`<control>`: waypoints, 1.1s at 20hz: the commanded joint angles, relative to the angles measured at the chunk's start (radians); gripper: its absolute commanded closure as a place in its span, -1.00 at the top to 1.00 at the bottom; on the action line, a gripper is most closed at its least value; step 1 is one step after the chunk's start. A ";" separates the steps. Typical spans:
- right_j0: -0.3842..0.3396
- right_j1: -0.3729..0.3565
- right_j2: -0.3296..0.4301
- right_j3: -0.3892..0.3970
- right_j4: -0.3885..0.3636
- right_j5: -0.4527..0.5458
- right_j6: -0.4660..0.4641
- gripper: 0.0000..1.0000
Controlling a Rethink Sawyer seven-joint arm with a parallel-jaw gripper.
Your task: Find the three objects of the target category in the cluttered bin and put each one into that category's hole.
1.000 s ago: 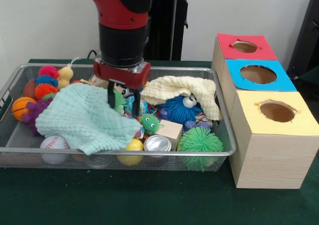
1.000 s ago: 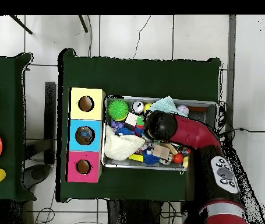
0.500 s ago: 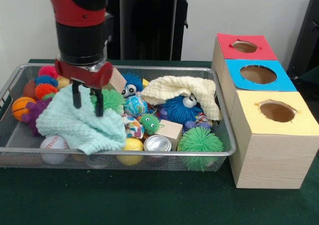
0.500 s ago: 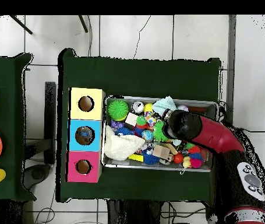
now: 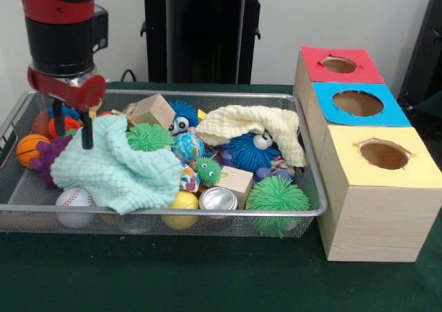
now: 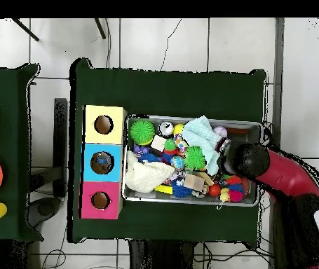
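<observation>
Wire mesh bin (image 5: 314, 188) on the green table (image 5: 207, 284), contents heaped. My gripper (image 5: 71, 129) hangs over the bin's end farthest from the boxes, fingers pointing down and fully open, with nothing between them; one fingertip sits at the edge of the mint cloth (image 5: 117, 170). Beneath and beside my gripper: orange, blue and pink spiky balls (image 5: 59, 122), a small basketball (image 5: 31, 148), a purple spiky toy (image 5: 47, 157). Beside the mint cloth: a green spiky ball (image 5: 148, 137). Behind it: a wooden block (image 5: 153, 109), tilted. Near rim, by the camera in the front view: a baseball (image 5: 74, 200), a yellow ball (image 5: 184, 203), a silver can (image 5: 218, 199), a large green spiky ball (image 5: 277, 197). Middle: a small green spiky ball with eyes (image 5: 207, 171), a second wooden block (image 5: 238, 181), a blue furry toy with eyes (image 5: 250, 150) partly under a cream cloth (image 5: 255, 123). Beside the bin stand three boxes in a row, each with a round hole on top: yellow box (image 5: 383, 153), blue box (image 5: 358, 103), red box (image 5: 338, 65). I cannot tell which category is the target.
</observation>
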 commanded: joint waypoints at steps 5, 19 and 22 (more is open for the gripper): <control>-0.033 -0.010 0.107 0.102 -0.126 -0.018 -0.113 1.00; 0.045 0.073 0.071 0.035 -0.208 -0.111 -0.003 1.00; 0.043 0.075 0.078 0.035 -0.202 -0.111 -0.004 1.00</control>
